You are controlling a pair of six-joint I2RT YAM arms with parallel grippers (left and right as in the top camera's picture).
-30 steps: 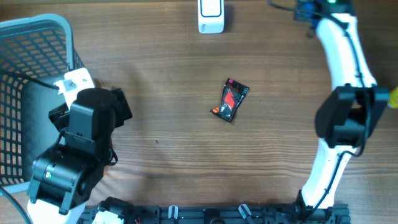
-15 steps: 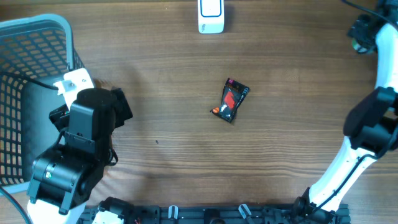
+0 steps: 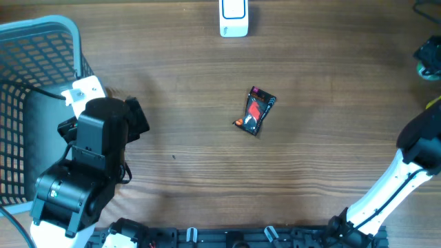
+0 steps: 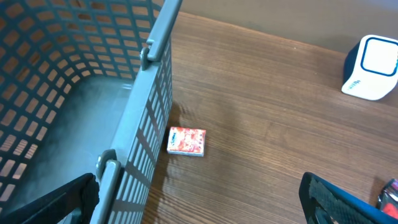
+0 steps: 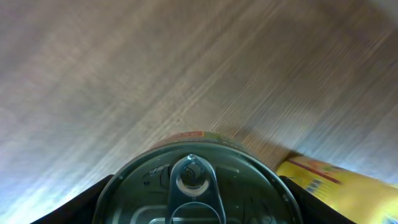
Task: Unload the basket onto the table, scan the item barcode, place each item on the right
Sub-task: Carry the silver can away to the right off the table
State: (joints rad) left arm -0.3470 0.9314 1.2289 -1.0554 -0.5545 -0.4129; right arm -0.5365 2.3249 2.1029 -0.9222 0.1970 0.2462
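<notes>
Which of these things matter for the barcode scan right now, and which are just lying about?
Job in hand:
- can, held in the right gripper
- white scanner, top of the overhead view

Lying about, it seems:
- dark snack packet, mid-scene
- small red box beside the basket
- yellow packet near the can

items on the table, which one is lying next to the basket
The small red-and-white box, beside the basket; the black-and-red packet lies alone mid-table.
</notes>
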